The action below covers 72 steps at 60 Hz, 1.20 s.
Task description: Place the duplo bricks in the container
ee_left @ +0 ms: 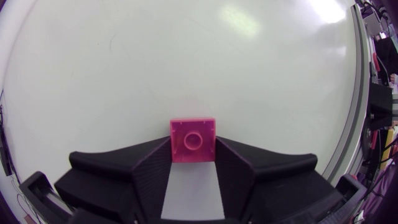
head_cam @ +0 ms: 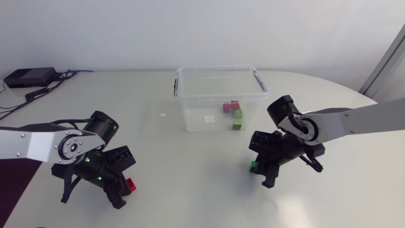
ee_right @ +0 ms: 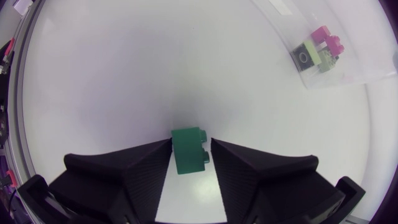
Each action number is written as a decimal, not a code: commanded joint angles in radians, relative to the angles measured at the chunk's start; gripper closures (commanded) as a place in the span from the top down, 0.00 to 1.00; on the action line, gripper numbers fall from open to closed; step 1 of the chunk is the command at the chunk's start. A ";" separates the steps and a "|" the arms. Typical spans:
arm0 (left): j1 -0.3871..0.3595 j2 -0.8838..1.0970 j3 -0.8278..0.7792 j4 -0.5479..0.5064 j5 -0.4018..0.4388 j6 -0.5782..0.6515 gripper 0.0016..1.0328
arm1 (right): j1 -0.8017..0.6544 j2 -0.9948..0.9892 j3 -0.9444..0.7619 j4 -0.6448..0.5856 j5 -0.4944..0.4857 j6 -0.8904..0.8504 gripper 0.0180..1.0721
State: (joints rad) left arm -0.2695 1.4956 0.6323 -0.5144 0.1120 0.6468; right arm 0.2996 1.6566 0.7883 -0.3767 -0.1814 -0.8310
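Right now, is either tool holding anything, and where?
Left tool clamps the red square plastic brick by opposite side walls. The right tool straddles the dark green plastic brick; grip cannot be told.

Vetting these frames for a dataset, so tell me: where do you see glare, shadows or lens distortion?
Head view: even, diffuse light, faint shadows, mild sheen on the clear container. Left wrist view: glare patches on the table ahead of the red brick; fisheye curves the table edge. Right wrist view: soft shadow ahead of the green brick; same fisheye curving.
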 commanded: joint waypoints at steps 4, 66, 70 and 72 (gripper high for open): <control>0.006 -0.018 -0.037 -0.007 0.011 -0.012 0.18 | -0.002 -0.029 -0.027 -0.019 0.000 -0.010 0.23; -0.011 -0.117 0.649 -0.306 0.232 -0.165 0.18 | -0.146 -0.388 0.499 -0.410 -0.067 0.207 0.20; -0.019 -0.100 0.687 -0.286 0.238 -0.188 0.18 | -0.146 -0.383 0.525 -0.398 -0.067 0.230 0.20; -0.022 -0.092 0.702 -0.280 0.242 -0.200 0.18 | -0.146 -0.382 0.536 -0.387 -0.067 0.242 0.20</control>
State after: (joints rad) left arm -0.2794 1.3705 1.2739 -0.8124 0.3374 0.4950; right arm 0.1604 1.2736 1.2831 -0.7792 -0.2394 -0.6350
